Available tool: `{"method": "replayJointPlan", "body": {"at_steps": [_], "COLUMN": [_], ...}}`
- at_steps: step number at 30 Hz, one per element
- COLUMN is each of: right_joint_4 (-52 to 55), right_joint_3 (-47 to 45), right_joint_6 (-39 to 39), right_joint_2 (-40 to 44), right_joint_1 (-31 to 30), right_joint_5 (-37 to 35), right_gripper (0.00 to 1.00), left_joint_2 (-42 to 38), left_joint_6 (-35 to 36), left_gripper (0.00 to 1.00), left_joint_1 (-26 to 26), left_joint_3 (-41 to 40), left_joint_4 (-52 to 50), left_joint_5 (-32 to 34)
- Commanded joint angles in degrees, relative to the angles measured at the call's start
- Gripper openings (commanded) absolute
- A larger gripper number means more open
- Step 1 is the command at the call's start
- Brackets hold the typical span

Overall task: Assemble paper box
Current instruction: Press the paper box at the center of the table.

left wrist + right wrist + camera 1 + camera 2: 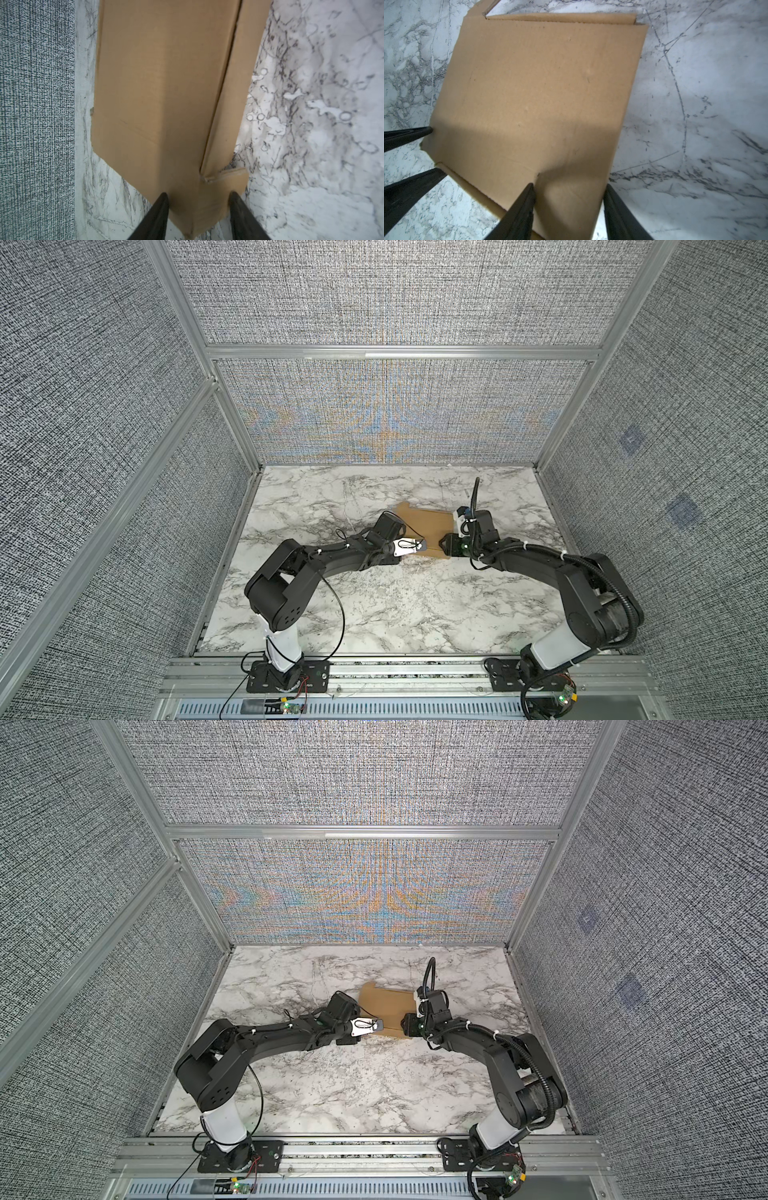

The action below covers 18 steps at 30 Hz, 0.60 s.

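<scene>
Left wrist view: looking along the paper box (155,93), a tan cardboard sheet with one long side strip bent along its crease, and down at the left gripper (198,195), jaws roughly half parted with a cardboard corner filling the gap. Cannot tell whether pinching that corner or merely straddling it. Much the same from the right wrist: right gripper (569,186) about half parted across an edge section of the sheet, one finger by a notch, its mate at the outer edge, grip or no grip impossible to say. Placed, in both top views, on the counter (374,605) toward its far edge and somewhat right of centre, lying mostly flat, with both grippers close together at its near edge. Judged an early folding step, walls not yet raised. Likely trouble: sliding across the smooth marble under a one-sided push; creasing off the score line if lifted by a corner; buckling or tearing from opposed pulls; clashing fingers, given such tight quarters.
</scene>
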State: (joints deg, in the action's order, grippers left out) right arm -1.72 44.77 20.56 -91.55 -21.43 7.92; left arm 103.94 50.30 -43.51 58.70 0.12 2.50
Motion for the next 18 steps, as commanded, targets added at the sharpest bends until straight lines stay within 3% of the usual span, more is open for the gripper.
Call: {"method": "replayJointPlan", "body": {"at_steps": [1,4,9,11,13,18], "right_joint_4": [7.34,8.01,11.21,12.35,14.36,15.51], "right_joint_3": [-0.58,-0.18,1.39,2.1,3.03,3.57], "right_joint_6": [-0.52,-0.64,-0.78,-0.45,0.04,1.81], "right_joint_2": [-0.98,-0.76,1.59,2.75,3.49,4.77], "right_joint_1": [-0.11,-0.13,-0.09,0.13,0.69,2.55], "right_joint_5": [-2.46,-2.41,-2.39,-2.46,-2.56,-1.93], "right_gripper": [0.53,0.53,0.53,0.53,0.52,0.46], "left_joint_2": [0.62,0.29,-4.56,-6.58,-7.22,-3.71], "left_joint_6": [-0.91,-4.49,-19.58,-28.1,-39.19,-57.22], "left_gripper": [0.51,0.51,0.55,0.69,0.98,0.99], "left_joint_1": [-0.61,-1.01,0.59,2.84,6.28,13.41], "left_joint_3": [0.91,2.29,8.46,10.35,12.04,12.97], "left_joint_4": [-0.6,-3.11,-13.86,-16.32,-17.42,-16.87], "left_joint_5": [-1.85,-1.38,-3.36,-7.09,-10.74,-18.38]}}
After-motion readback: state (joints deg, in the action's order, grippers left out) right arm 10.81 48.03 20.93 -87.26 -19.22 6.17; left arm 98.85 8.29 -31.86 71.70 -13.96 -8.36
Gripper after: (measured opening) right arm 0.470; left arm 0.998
